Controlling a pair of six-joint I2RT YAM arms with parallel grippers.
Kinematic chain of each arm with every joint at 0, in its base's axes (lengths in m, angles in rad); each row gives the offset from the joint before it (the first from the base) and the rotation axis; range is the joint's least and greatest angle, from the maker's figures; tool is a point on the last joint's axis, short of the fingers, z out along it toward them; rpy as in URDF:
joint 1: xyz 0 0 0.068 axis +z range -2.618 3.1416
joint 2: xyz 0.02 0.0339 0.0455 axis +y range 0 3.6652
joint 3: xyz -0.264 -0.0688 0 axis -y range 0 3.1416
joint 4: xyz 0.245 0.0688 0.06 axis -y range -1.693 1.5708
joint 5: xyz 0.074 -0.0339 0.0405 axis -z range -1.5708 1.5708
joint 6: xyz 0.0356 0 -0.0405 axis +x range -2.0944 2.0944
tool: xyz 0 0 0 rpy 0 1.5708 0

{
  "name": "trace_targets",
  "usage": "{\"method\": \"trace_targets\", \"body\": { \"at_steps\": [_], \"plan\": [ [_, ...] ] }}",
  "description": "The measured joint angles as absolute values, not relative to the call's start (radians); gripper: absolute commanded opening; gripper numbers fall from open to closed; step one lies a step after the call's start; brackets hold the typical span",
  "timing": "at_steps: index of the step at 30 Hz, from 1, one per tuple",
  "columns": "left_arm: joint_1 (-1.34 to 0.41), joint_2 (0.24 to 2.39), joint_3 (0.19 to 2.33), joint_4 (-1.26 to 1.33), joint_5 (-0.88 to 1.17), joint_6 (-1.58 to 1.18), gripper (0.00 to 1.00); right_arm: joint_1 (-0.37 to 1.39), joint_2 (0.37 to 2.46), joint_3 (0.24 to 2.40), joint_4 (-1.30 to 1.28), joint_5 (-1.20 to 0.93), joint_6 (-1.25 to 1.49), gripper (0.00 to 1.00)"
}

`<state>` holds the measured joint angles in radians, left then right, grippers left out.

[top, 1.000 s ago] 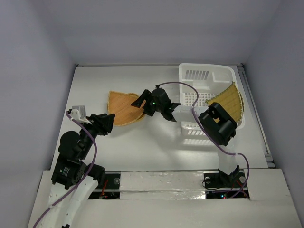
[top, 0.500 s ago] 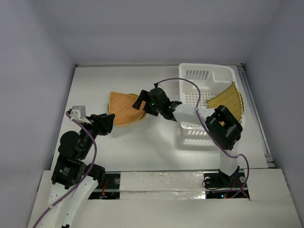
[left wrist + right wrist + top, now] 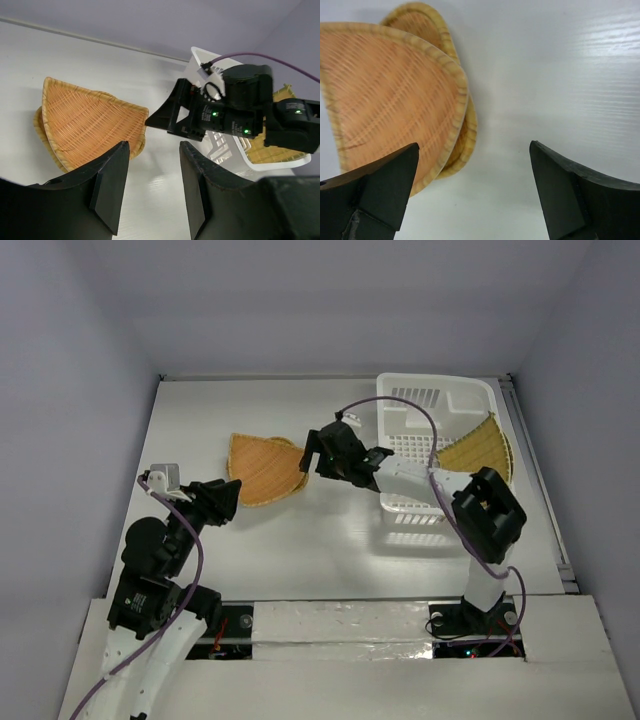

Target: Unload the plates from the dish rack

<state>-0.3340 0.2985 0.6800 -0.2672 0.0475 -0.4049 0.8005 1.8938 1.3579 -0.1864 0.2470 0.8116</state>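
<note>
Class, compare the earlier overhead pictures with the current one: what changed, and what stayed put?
The right claw drew back slightly rightward from the edge of the stacked plates, open and empty, while its elbow swung out to the right. The left claw, the stacked plates, the dish rack and the plate inside it stayed put.

Clearance rundown: the stacked plates (image 3: pixel 262 468) sit mid-table. Your right gripper (image 3: pixel 306 454) hangs just off their right edge, fingers spread wide, with bare table (image 3: pixel 340 530) below and to the near side. The right arm (image 3: pixel 405 472) stretches over the dish rack (image 3: pixel 437 398) across its left wall and front, so that side's blocked from above. The big plate (image 3: pixel 480 450) leans against the rack's right side. Your left gripper (image 3: pixel 228 498), jaws parted, crowds the stack's near-left corner.
</note>
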Motion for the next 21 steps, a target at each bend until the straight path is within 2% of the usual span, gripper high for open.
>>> {"method": "trace_targets", "body": {
  "at_steps": [1,2,3,4,5,6,8,12,15,17,18,19,21],
  "plan": [
    [-0.334,0.297,0.68,-0.267,0.047,-0.405,0.42,0.801,1.871,1.355,-0.192,0.255,0.805,0.91],
    [-0.334,0.297,0.68,-0.267,0.047,-0.405,0.42,0.801,1.844,1.346,-0.193,0.262,0.8,0.82],
    [-0.334,0.297,0.68,-0.267,0.047,-0.405,0.41,0.801,1.808,1.333,-0.197,0.271,0.792,0.48],
    [-0.334,0.297,0.68,-0.267,0.047,-0.405,0.39,0.801,1.765,1.317,-0.207,0.283,0.778,0.2],
    [-0.334,0.297,0.68,-0.267,0.048,-0.405,0.36,0.801,1.72,1.304,-0.218,0.301,0.774,0.01],
    [-0.334,0.295,0.68,-0.267,0.048,-0.406,0.25,0.801,1.666,1.287,-0.229,0.332,0.762,0.0],
    [-0.334,0.29,0.68,-0.267,0.049,-0.405,0.1,0.801,1.552,1.27,-0.284,0.411,0.748,0.0],
    [-0.334,0.273,0.68,-0.266,0.046,-0.407,0.0,0.785,1.314,1.249,-0.438,0.661,0.725,0.0],
    [-0.334,0.257,0.68,-0.266,0.044,-0.406,0.01,0.675,1.134,1.218,-0.582,0.804,0.721,0.0],
    [-0.339,0.249,0.68,-0.266,0.043,-0.406,0.06,0.565,1.032,1.191,-0.648,0.866,0.701,0.18],
    [-0.343,0.245,0.68,-0.266,0.043,-0.406,0.11,0.509,0.984,1.177,-0.678,0.888,0.682,0.42],
    [-0.347,0.242,0.68,-0.266,0.043,-0.406,0.13,0.465,0.95,1.169,-0.7,0.894,0.665,0.49],
    [-0.354,0.239,0.68,-0.266,0.043,-0.408,0.18,0.38,0.901,1.168,-0.727,0.878,0.612,0.55]
  ]
}}
